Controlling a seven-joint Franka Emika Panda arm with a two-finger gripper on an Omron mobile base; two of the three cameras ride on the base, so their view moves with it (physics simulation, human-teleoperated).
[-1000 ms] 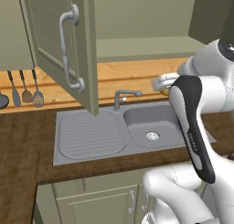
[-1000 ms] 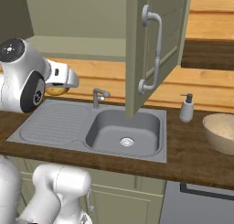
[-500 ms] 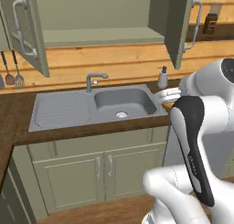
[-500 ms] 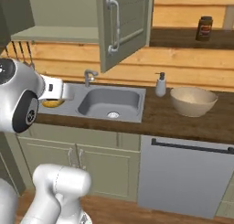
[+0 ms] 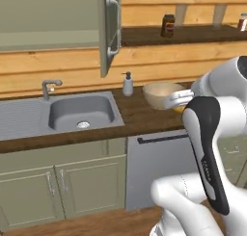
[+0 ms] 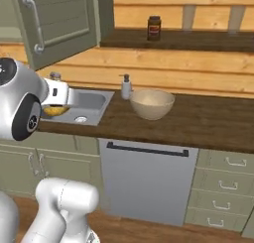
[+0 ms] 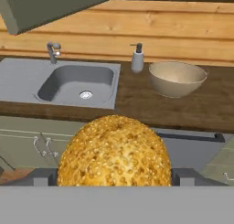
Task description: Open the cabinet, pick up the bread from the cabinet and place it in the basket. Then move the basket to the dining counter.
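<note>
My gripper (image 7: 114,178) is shut on the bread (image 7: 114,155), a round golden-orange bun that looms large at the bottom of the hand view. From the sides, the bread (image 6: 54,110) hangs under the gripper (image 6: 58,107), held in front of the worktop. The beige basket (image 6: 152,103) stands on the dark worktop right of the soap dispenser; the gripper (image 5: 178,105) is still well short of the basket (image 5: 160,94) and to its left. The sage-green cabinet (image 5: 110,30) has its door swung open. The dining counter is out of view.
A grey sink (image 5: 80,112) with its tap lies left of the white soap dispenser (image 5: 127,84). A grey dishwasher front (image 6: 146,180) and drawers (image 6: 226,183) are below the worktop. A dark jar (image 6: 154,28) stands on the wooden shelf above.
The whole scene has slid left in both base views, so the base has moved right along the worktop. The basket is farther off. The bread stays in the gripper.
</note>
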